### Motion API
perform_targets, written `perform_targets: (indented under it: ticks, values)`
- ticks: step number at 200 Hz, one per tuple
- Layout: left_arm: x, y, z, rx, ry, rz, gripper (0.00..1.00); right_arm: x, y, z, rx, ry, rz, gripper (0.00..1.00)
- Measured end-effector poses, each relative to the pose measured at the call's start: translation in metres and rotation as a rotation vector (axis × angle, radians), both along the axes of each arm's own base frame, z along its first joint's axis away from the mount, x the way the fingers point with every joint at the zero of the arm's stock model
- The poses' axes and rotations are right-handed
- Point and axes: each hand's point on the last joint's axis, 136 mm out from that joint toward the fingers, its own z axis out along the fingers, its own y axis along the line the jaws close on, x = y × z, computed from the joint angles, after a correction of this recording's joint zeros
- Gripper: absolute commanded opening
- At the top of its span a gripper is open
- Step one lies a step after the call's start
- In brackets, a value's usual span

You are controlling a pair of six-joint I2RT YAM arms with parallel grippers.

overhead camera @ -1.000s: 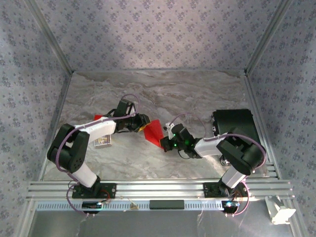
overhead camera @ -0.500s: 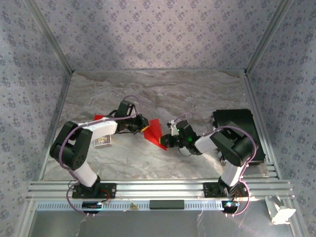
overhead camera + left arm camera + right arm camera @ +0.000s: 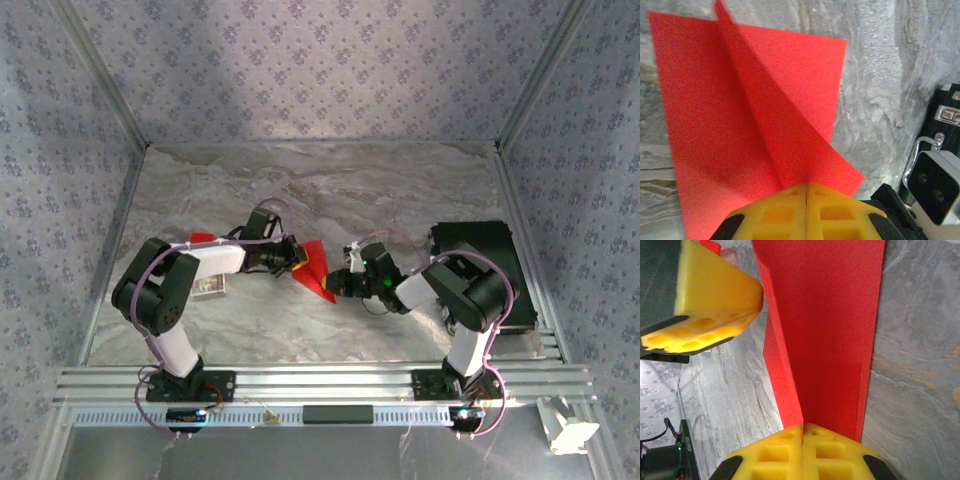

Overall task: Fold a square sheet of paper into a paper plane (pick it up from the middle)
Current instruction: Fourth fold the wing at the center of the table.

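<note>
The square sheet of paper (image 3: 314, 268) is bright red and lies partly folded between the two arms, on the marble table. In the left wrist view the sheet (image 3: 740, 105) spreads into two flaps on either side of a raised crease. My left gripper (image 3: 806, 186) is shut on that crease, its yellow fingers pressed together. My right gripper (image 3: 803, 427) is shut on the folded edge of the sheet (image 3: 832, 325) from the opposite side. The left gripper's yellow fingers (image 3: 705, 300) show close by at the upper left. From above, the left gripper (image 3: 297, 258) and right gripper (image 3: 335, 283) face each other across the paper.
A small red rectangular piece (image 3: 203, 238) and a small printed card (image 3: 208, 287) lie by the left arm. A black box (image 3: 480, 262) sits at the right, behind the right arm. Patterned walls enclose the marble table (image 3: 330, 180).
My left gripper has closed onto the paper's crease. The right gripper, still shut on the paper, has turned but barely moved from its place; both arms' elbows have drawn inward.
</note>
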Motion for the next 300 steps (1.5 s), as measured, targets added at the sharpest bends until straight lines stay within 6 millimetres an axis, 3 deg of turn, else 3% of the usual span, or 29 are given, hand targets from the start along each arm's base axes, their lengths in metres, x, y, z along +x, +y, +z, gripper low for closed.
perform_targets:
  ticks: [40, 92, 155, 221, 300]
  values:
    - [0.001, -0.008, 0.004, -0.026, -0.021, -0.014, 0.06, 0.0, -0.002, 0.0, 0.011, 0.012, -0.015, 0.0]
    - [-0.002, -0.01, -0.017, -0.007, 0.017, -0.023, 0.06, 0.0, -0.005, 0.0, 0.024, 0.022, -0.037, 0.0]
    - [0.007, -0.023, -0.005, -0.037, -0.018, -0.041, 0.08, 0.002, -0.008, -0.001, 0.05, 0.058, -0.068, 0.0]
    - [0.004, -0.027, -0.012, -0.032, -0.005, -0.055, 0.09, 0.004, -0.01, -0.001, 0.07, 0.094, -0.093, 0.0]
    - [0.004, -0.006, -0.013, 0.054, -0.03, 0.026, 0.0, 0.004, -0.015, -0.002, 0.048, 0.112, -0.114, 0.0]
